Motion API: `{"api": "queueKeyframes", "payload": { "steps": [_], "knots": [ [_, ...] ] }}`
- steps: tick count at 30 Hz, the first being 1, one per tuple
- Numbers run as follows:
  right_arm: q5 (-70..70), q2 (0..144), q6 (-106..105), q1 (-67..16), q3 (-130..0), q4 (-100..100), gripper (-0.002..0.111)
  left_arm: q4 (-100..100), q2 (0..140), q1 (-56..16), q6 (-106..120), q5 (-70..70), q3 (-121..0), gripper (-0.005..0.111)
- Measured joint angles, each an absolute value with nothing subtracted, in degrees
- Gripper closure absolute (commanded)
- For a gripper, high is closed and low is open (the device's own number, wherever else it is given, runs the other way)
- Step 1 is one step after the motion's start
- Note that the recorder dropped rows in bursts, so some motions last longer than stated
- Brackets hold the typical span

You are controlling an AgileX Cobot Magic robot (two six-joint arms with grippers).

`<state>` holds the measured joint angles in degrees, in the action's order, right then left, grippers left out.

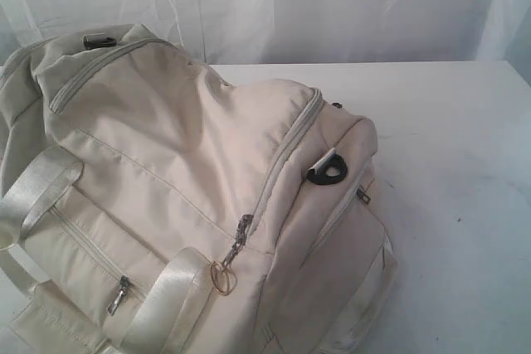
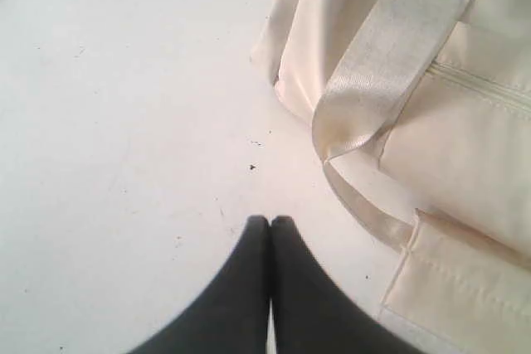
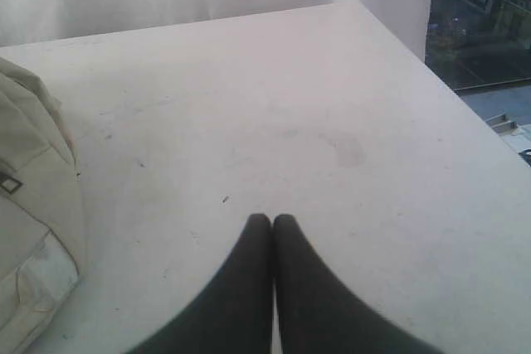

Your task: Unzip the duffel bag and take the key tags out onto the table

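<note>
On the left, lying across the table (image 1: 448,163): the duffel bag (image 1: 174,147), zipped shut as far as visible, pale webbing straps (image 1: 37,192) draped at its near side. No sign of the key tags; presumably inside, hidden by the fabric.

Toward the middle, at the end of the main zipper (image 1: 286,151): the metal ring pull (image 1: 222,278), lying flat against soft cloth. Likely trouble there: a thin ring, hard to pinch without catching fabric or slipping off. Without a second grip pinning the bag, probably drags the whole thing along instead of unzipping. Also easy to mistake the small pocket pull (image 1: 119,294) nearby for the right one. Farther right, only bare tabletop.

Left gripper (image 2: 270,221): pressed together, tips touching, pinching nothing, hanging over bare table near the bag's strap. Right gripper (image 3: 272,220): likewise closed tight, empty, above open table with the bag's end close by. Must spread before any grasp.
</note>
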<state>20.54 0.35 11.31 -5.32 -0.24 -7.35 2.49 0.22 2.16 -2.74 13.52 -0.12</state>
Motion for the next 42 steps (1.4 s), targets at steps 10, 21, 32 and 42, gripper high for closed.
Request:
{"api": "queueKeyframes", "payload": {
  "steps": [10, 21, 32, 42],
  "knots": [
    [20.5, 0.3, 11.3, -5.3, -0.2, -7.4, 0.108, 2.5, 0.2, 2.2, -2.7, 13.5, -0.1, 0.107],
    [20.5, 0.3, 11.3, -5.3, -0.2, -7.4, 0.108, 2.5, 0.2, 2.2, -2.7, 13.5, -0.1, 0.107],
    [20.5, 0.3, 11.3, -5.3, -0.2, -7.4, 0.108, 2.5, 0.2, 2.0, -2.7, 13.5, -0.1, 0.107],
    [20.5, 0.3, 11.3, -5.3, -0.2, -7.4, 0.108, 10.0, 0.2, 2.0, -2.7, 13.5, -0.1, 0.107]
  ]
}}
